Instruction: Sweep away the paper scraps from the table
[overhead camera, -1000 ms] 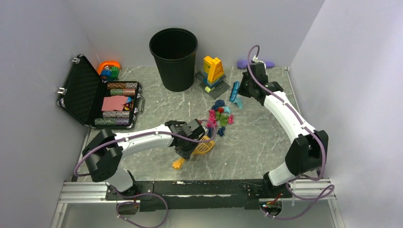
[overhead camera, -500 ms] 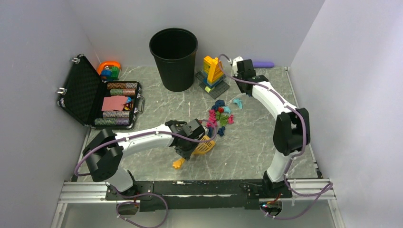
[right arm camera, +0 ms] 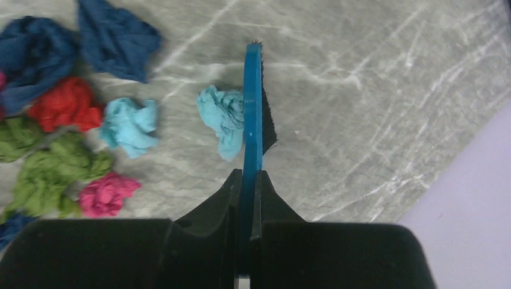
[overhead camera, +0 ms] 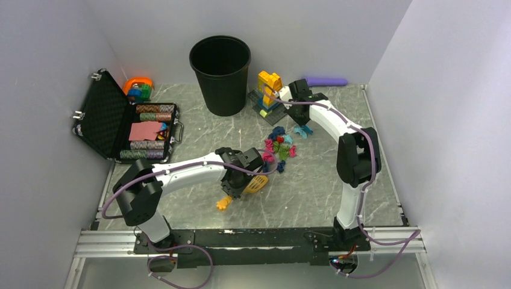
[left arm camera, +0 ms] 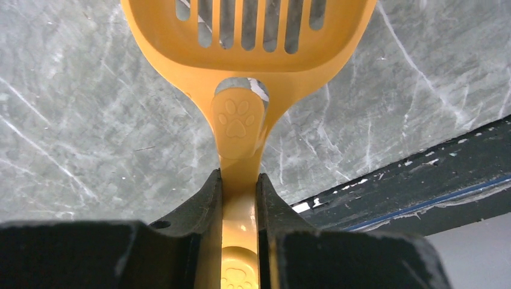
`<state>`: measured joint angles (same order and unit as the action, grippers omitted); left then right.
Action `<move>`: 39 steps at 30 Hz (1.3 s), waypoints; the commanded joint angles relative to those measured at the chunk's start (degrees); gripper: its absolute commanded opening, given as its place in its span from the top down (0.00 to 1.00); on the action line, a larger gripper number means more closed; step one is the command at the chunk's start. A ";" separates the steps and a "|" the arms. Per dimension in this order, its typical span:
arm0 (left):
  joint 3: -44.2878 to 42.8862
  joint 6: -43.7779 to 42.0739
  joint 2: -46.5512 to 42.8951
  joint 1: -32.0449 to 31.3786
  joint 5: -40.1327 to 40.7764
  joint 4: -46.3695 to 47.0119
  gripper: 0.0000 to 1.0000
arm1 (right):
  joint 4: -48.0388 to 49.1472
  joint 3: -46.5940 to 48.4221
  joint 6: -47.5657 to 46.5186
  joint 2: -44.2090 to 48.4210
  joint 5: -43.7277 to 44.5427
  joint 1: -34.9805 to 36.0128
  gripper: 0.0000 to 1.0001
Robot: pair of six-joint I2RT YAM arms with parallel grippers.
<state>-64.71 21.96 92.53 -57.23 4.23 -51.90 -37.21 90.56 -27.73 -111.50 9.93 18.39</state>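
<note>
Clamping the thin blue brush point(right arm camera: 252, 108) edge-on, the right gripper point(right arm camera: 247, 180) kept its fingers closed on the handle. It hung to the right of the black bin point(overhead camera: 220, 72), just past the toy bricks point(overhead camera: 269, 90). A teal wad point(right arm camera: 222, 122) lay against the brush's side opposite the bristles. The other paper scraps point(overhead camera: 278, 146) sat clustered on the table point(overhead camera: 199, 135), in front of the bin and slightly right. Farther in front of the bin, the left gripper point(left arm camera: 240, 186) pinched the handle of a yellow slotted scoop point(left arm camera: 247, 36), whose blade pointed toward the cluster.
</note>
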 commanded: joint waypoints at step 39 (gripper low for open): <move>-7.56 -5.06 9.25 4.05 6.74 1.77 1.00 | -7.76 -10.20 14.52 9.33 -36.06 19.79 1.00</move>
<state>-70.22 17.80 100.29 -53.56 9.58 -51.33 -43.16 84.38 -17.17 -105.23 -10.33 36.95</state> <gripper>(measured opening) 0.210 0.088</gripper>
